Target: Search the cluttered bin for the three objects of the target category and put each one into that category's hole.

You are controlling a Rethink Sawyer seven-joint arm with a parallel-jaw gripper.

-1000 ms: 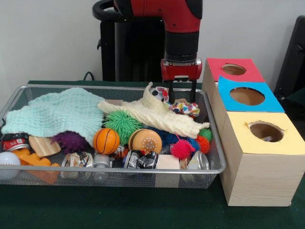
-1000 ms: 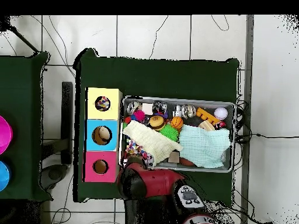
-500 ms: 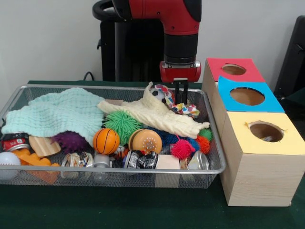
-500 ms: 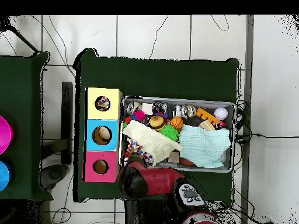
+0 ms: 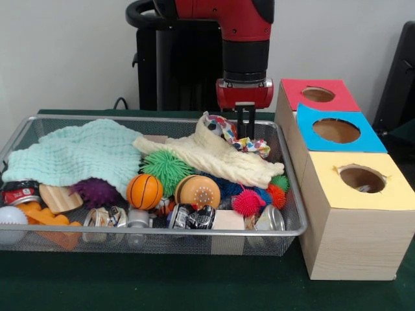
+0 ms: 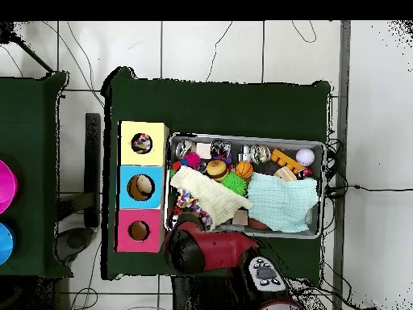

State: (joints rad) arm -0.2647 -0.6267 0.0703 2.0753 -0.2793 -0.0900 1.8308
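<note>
My gripper hangs over the far right corner of the wire bin, shut on a multicoloured patterned cloth whose upper end is pulled up off the pile. Beside it a cream cloth drapes across the bin's middle and a mint cloth covers the left. A wooden box at the right carries a red-topped hole, a blue-topped hole and a yellow-topped hole. In the overhead view the arm hides the gripper, while the patterned cloth shows by the bin's wall.
The bin also holds a green spiky ball, a small basketball, a toy hamburger, a purple spiky ball, a pink spiky ball, cans, wooden blocks and a white ball.
The gripper's fingers went from spread apart to shut on the patterned cloth, then rose slightly, lifting the cloth's end.
</note>
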